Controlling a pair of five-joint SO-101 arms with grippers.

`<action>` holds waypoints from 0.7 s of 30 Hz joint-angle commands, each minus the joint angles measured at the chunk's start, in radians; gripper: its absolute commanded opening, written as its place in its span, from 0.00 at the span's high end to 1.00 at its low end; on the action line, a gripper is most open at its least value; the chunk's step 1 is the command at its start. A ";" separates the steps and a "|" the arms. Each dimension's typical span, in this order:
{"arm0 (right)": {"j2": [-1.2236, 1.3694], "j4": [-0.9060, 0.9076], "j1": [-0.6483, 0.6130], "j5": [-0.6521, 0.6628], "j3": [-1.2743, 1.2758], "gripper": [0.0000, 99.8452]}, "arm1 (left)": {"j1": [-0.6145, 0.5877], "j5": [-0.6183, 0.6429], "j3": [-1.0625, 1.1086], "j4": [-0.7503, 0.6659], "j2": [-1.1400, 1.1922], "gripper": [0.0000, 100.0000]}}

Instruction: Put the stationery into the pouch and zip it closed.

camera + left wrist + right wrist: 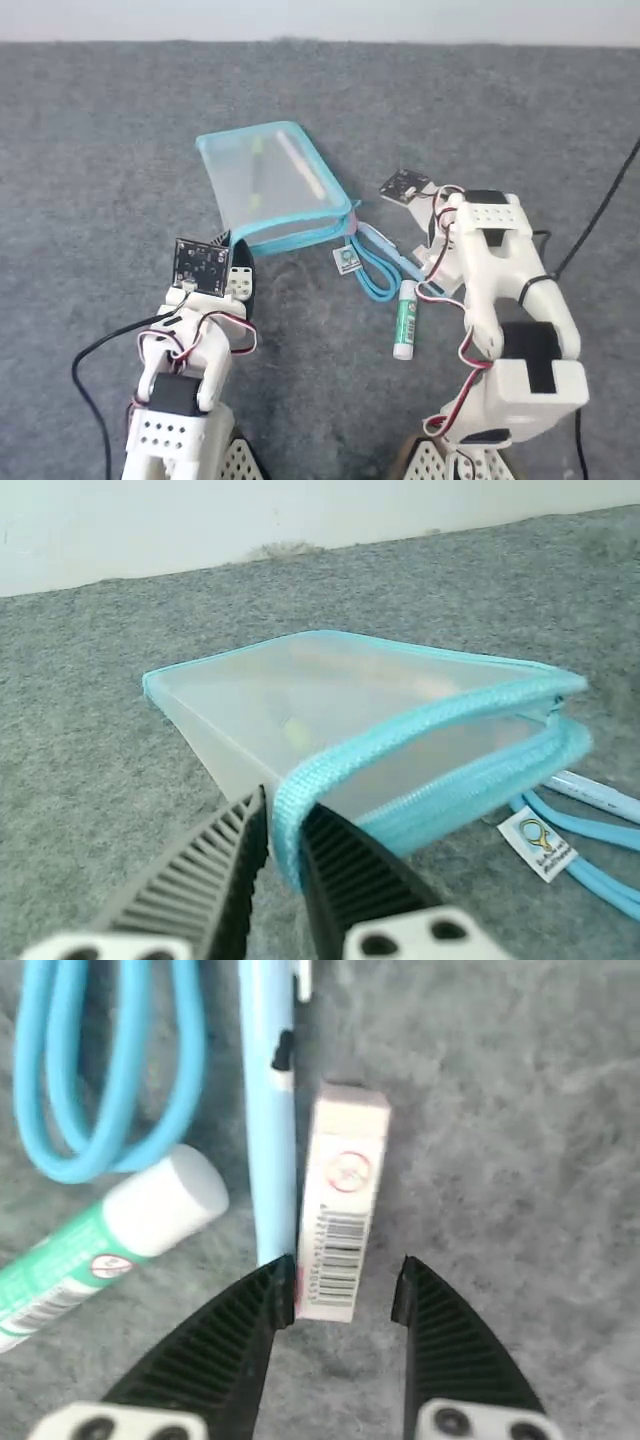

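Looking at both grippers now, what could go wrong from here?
1. The right gripper has its jaws open around the white box, one jaw right beside the blue pen; closing may pinch or push the pen too.
2. The left gripper holds the pouch only by its zipper edge; this may slip out.

Left arm [185, 380]: base at 7 o'clock, extended toward 12. Left gripper [283, 815]: fingers pinched onto the pouch [300, 700] rim. Right arm [510, 320]: base at 5 o'clock, stretched toward 11. Right gripper [340, 1275]: fingers parted, pointing down at the table.
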 commanded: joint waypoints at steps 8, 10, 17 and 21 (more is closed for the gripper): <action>0.027 -0.053 0.081 0.009 -0.046 0.82 | 0.006 -0.002 -0.045 -0.012 -0.015 0.99; 0.027 -0.053 0.076 0.005 -0.046 0.82 | 0.006 -0.002 -0.045 -0.012 -0.015 0.99; 0.022 -0.053 0.035 -0.034 -0.046 0.96 | 0.006 -0.002 -0.045 -0.012 -0.015 0.99; 0.018 -0.047 0.062 -0.060 -0.051 0.97 | 0.006 -0.002 -0.045 -0.012 -0.015 0.99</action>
